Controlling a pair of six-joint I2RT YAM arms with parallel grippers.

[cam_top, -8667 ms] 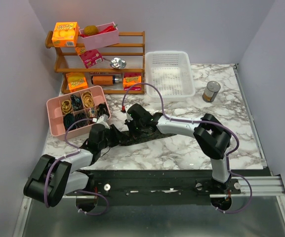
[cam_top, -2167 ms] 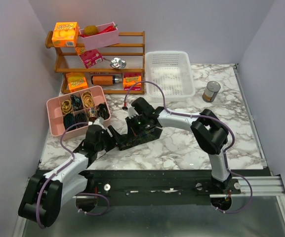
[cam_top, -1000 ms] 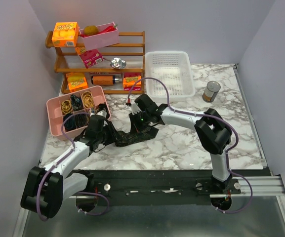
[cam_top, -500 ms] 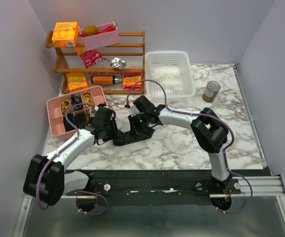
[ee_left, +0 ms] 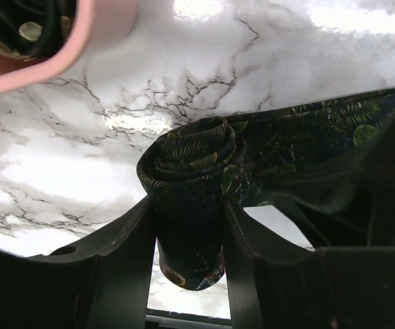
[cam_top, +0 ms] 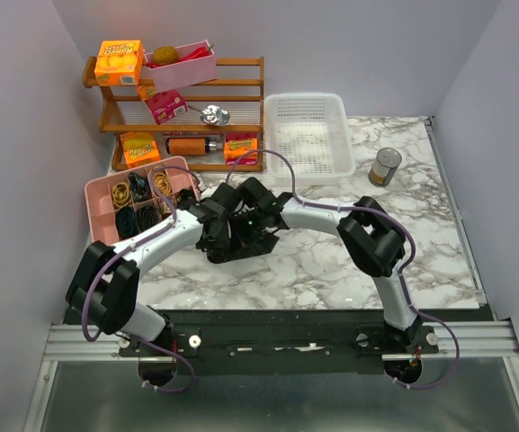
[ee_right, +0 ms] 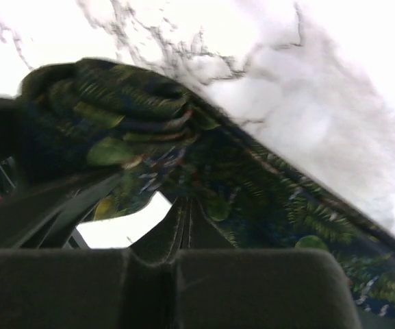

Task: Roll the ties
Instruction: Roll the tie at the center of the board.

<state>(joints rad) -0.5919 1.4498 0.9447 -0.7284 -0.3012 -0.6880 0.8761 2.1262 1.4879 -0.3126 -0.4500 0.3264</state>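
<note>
Gripping the rolled end of a long black fabric necktie (ee_left: 192,152) printed with green-gold leaves, the left gripper (ee_left: 189,205) has one dark finger pressed to each side of the coil, at the lower middle of its wrist view. The coil's spiral end faces the camera at the centre of that frame. The unrolled length runs off flat to the right edge, lying on the white, grey-veined marble table (ee_left: 67,157). A rounded corner of a pink plastic compartment tray (ee_left: 94,38) fills the upper left of that frame.

In the right wrist view, the right gripper (ee_right: 183,205) is clenched, its two fingers meeting in a thin seam at lower centre. Their tips sit against the necktie where the flat strip meets the bunched coil at left. Whether any fabric is pinched between them cannot be told.

From above, the two grippers meet nose to nose just left of centre, with the necktie a dark shape on the marble table beneath them. The tray sits just up and left of them, its compartments holding dark and yellow loops (cam_top: 158,180). Farther up, at upper left, a slatted wooden rack (cam_top: 241,63) carries an orange carton (cam_top: 120,59) and a pink box (cam_top: 183,67) on its top. A white perforated plastic basket (cam_top: 308,97) stands at upper centre, just right of the rack. A metal can (cam_top: 386,166) stands upright alone at upper right.
</note>
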